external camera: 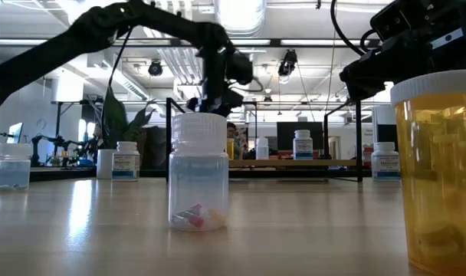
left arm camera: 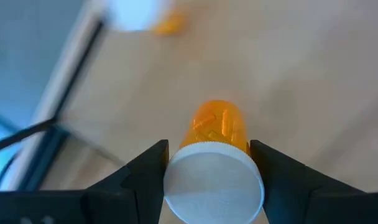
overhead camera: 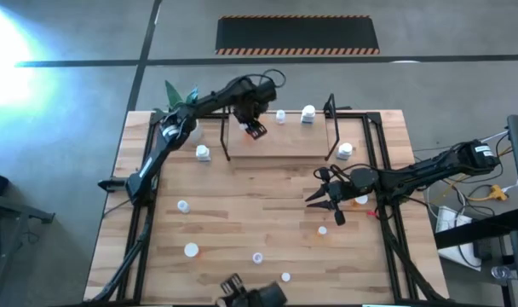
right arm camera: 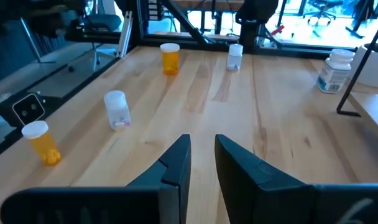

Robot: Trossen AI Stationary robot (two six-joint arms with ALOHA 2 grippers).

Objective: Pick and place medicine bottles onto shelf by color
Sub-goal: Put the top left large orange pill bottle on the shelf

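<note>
My left gripper (overhead camera: 255, 128) is shut on an orange medicine bottle (left arm camera: 217, 124) with a white cap, gripped at the cap. It hangs over the left part of the shelf (overhead camera: 280, 143), a light wooden board in a black wire frame. Two bottles (overhead camera: 281, 117) (overhead camera: 307, 113) stand at the shelf's back edge. My right gripper (overhead camera: 327, 201) hovers low over the table's right side. Its fingers (right arm camera: 176, 158) are almost together, with nothing between them. Ahead of them stand orange bottles (right arm camera: 170, 59) (right arm camera: 43, 142) and clear ones (right arm camera: 116, 109) (right arm camera: 235, 56).
White bottles stand beside the shelf at its left (overhead camera: 203, 153) and right (overhead camera: 345, 151). Several small bottles are scattered over the near half of the table (overhead camera: 191, 250) (overhead camera: 257, 257). A plant (overhead camera: 178, 92) stands at the back left corner. Cables lie off the table's right edge.
</note>
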